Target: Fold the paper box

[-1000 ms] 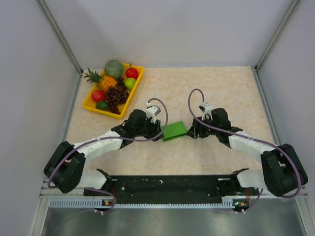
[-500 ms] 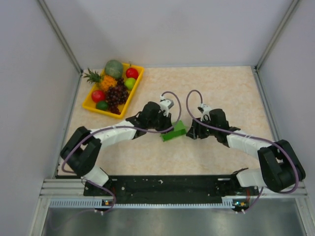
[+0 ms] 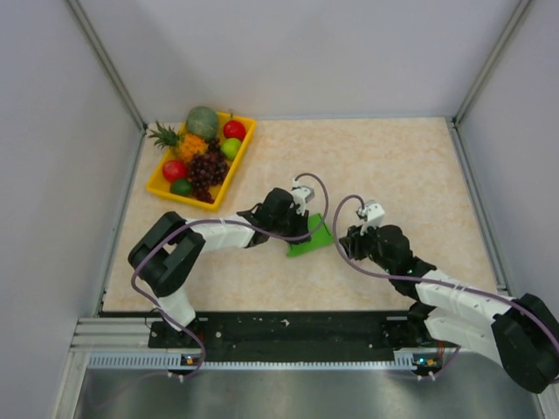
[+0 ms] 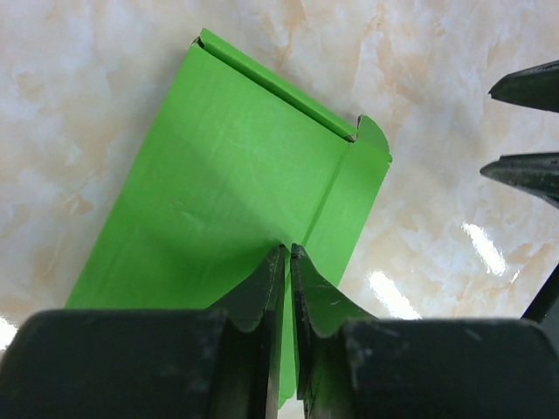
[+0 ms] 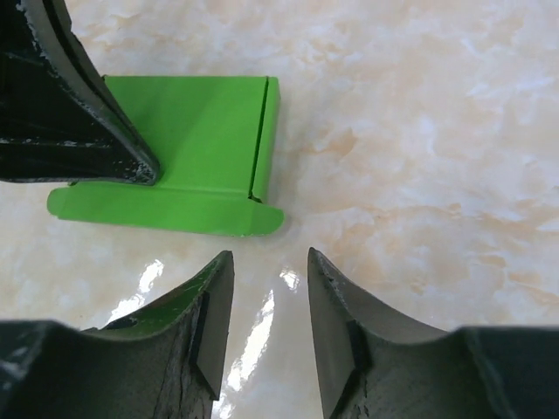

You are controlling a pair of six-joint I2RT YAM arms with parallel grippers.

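Green paper box (image 4: 231,179) lies flat on the pale marbled table (image 3: 393,166), near its middle, between the two grippers. It is a plain card sheet. One short end is turned up as a narrow folded strip. A long flap with a rounded corner runs down one side, set off by a crease.

Left gripper (image 4: 286,251) is right over the box, tips down on the sheet where the crease ends. Its jaws are nearly pressed together, with only a thin slit between them. Cannot tell if any paper is caught in that slit. In the top view the left arm reaches across from the left, and its wrist covers part of the green sheet.

Right gripper (image 5: 269,260) is just beside the flap edge of the box, held above the bare table and not touching the paper. Its jaws are spread, with only tabletop showing between them.

A yellow tray (image 3: 157,185) sits well apart at the far left corner of the table. It holds fruit (image 3: 208,166).
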